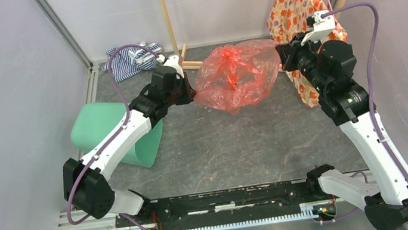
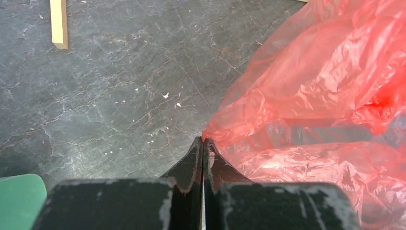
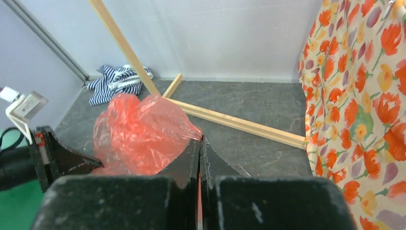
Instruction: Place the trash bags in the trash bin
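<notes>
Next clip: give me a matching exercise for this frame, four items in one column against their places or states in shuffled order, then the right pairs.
Items
1. trash bag
2. trash bin
3. striped cloth
4. floral cloth

Places or states
A. hangs at the far right
B. crumpled in the far left corner
C. pinched by the left gripper and the right gripper
D. mint green, at the near left

Pairs: 1-C, 2-D, 3-B, 4-A

In view are one translucent red-orange trash bag (image 1: 237,77), one mint-green trash bin (image 1: 94,127), one orange floral cloth (image 1: 293,6), one blue-and-white striped garment (image 1: 127,62), three wooden slats (image 3: 239,123) seen from the right wrist, and two black tools, namely one left tool (image 2: 203,143) and one right tool (image 3: 200,143).
</notes>
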